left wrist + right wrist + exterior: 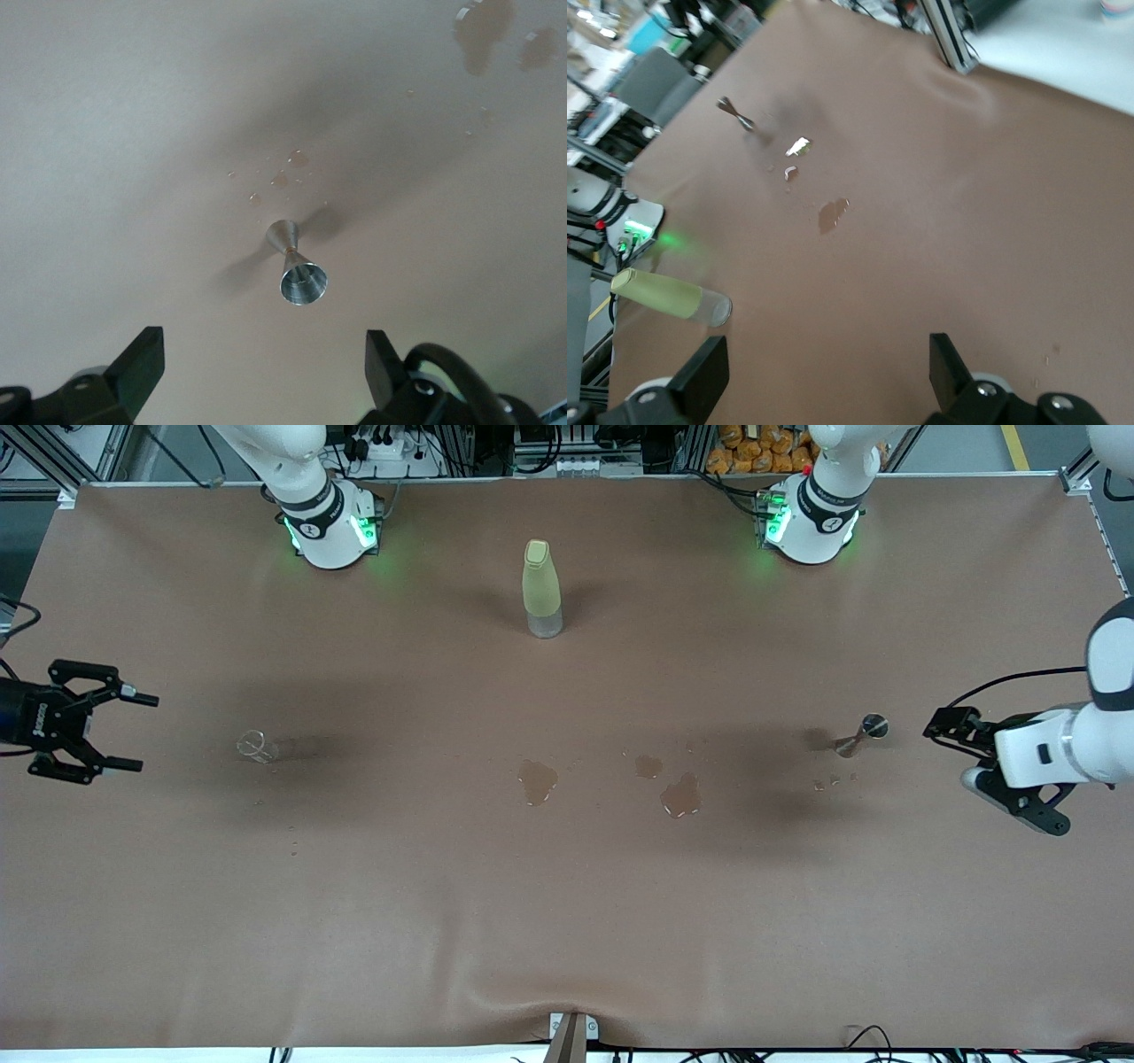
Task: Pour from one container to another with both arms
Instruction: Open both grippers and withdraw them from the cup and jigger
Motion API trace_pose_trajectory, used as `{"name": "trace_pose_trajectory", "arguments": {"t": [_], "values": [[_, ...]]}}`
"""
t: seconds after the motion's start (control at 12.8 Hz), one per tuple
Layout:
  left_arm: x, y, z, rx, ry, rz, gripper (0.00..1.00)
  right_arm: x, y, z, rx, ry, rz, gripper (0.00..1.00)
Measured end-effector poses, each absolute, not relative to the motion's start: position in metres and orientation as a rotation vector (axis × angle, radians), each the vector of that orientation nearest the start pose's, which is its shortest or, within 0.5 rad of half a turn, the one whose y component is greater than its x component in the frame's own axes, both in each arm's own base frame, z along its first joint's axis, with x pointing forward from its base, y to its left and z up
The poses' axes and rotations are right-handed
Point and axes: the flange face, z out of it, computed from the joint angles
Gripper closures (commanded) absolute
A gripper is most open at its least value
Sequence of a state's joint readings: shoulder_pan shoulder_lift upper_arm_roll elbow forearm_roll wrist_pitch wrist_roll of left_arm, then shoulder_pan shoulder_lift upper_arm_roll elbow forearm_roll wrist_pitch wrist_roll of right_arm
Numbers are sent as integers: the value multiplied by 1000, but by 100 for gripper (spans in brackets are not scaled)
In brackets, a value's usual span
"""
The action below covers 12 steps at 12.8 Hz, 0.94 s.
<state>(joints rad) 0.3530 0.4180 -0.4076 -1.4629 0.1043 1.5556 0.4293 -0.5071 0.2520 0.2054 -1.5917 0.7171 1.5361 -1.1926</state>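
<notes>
Two grippers: both with fingers spread, pinching nothing; each hangs over its own end of the table, probably to keep the middle free.
Right gripper (146, 732): over the right arm's end, at nine o'clock on the front view's face, open side turned to the glass.
Left gripper (957, 751): over the left arm's end, at three o'clock, pointed at the jigger.
Glass (256, 746): clear, near the right gripper, at three o'clock from it (upright or tipped, I cannot tell).
Jigger (862, 735): metal, standing, at nine o'clock from the left gripper; its open cup sits midway ahead of the spread fingers (142, 359) in the left wrist view.
Bottle (542, 589): capped and upright at twelve o'clock, between the two bases, well apart from both grippers.
Puddles (680, 795): several wet patches between glass and jigger.
Stage: vessels apart and nothing held, which fits either a pour to come or one finished.
</notes>
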Motion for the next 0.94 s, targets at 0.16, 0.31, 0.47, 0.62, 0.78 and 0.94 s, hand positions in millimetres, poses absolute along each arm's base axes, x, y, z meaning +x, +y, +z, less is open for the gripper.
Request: {"name": "trace_pose_trajectory", "arguments": {"t": [0.16, 0.31, 0.47, 0.62, 0.78, 0.94], "values": [[639, -5, 439, -3135, 603, 476, 0, 593, -103, 528, -2284, -857, -311, 0], [639, -19, 446, -3137, 467, 467, 0, 589, -81, 551, -2444, -754, -228, 0], [639, -23, 457, -3138, 405, 439, 0, 585, -45, 571, -2602, -614, -141, 0], [639, -23, 460, -3140, 293, 431, 0, 579, -11, 586, -2720, -510, -81, 0], [639, -24, 461, -3141, 169, 433, 0, 573, 14, 595, -2815, -398, -37, 0], [639, -35, 463, -3138, 55, 421, 0, 568, 26, 596, -2914, -306, 15, 0]]}}
